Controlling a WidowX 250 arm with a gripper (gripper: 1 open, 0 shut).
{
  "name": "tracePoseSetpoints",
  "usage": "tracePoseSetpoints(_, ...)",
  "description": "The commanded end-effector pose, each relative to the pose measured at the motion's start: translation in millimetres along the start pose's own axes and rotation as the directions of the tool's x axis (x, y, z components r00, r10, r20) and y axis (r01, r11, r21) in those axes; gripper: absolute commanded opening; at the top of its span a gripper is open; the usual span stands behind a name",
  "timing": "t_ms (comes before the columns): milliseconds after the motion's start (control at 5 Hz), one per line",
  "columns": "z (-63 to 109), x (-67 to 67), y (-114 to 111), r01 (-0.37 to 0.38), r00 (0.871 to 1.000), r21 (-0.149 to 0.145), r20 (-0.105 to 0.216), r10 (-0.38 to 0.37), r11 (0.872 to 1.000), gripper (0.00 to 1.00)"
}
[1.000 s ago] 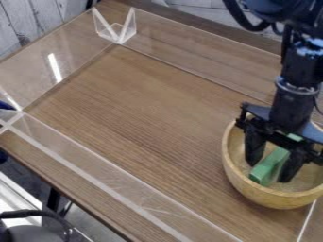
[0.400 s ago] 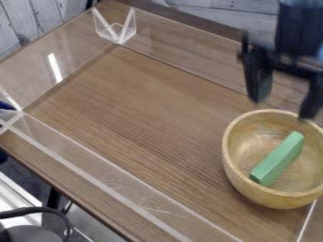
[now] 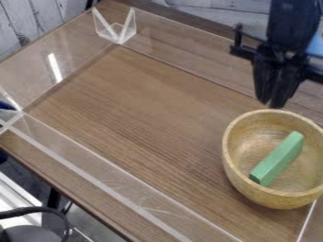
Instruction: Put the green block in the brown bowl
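The green block (image 3: pixel 279 158) lies loose inside the brown bowl (image 3: pixel 240 168), slanting from lower left to upper right on the bowl's floor. The bowl stands at the right front of the wooden table. My gripper (image 3: pixel 275 97) hangs above the bowl's far rim, pointing straight down, well clear of the block. Its dark fingers are drawn together into a narrow tip, shut, with nothing between them.
The wooden tabletop (image 3: pixel 139 113) is ringed by a low clear plastic wall (image 3: pixel 76 161). A clear corner bracket (image 3: pixel 116 26) stands at the far left corner. The table's front edge drops off at the lower left.
My gripper let go of the green block in the bowl, rose above the rim, spread wide and then shut. The block now lies free in the bowl.
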State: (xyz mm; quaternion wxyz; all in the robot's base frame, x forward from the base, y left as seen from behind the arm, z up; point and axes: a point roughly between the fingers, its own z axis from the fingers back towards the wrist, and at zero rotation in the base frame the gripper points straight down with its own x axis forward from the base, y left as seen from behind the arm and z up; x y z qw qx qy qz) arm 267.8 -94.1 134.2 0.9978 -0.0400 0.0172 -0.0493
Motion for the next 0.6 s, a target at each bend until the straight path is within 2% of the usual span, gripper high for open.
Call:
tracePoseSetpoints(0,-2.8,7.9,-3,-0.004,1.0,-0.049,0.029,0.005,0.999,0.0)
tracePoseSetpoints(200,-25.5,3.5,-2,-0.017,1.0,-0.093,-0.004,0.017,0.995,0.0)
tracePoseSetpoints(400,-41.5,1.3,-3,-0.03,0.999,-0.125,-0.024,0.027,0.992,0.0)
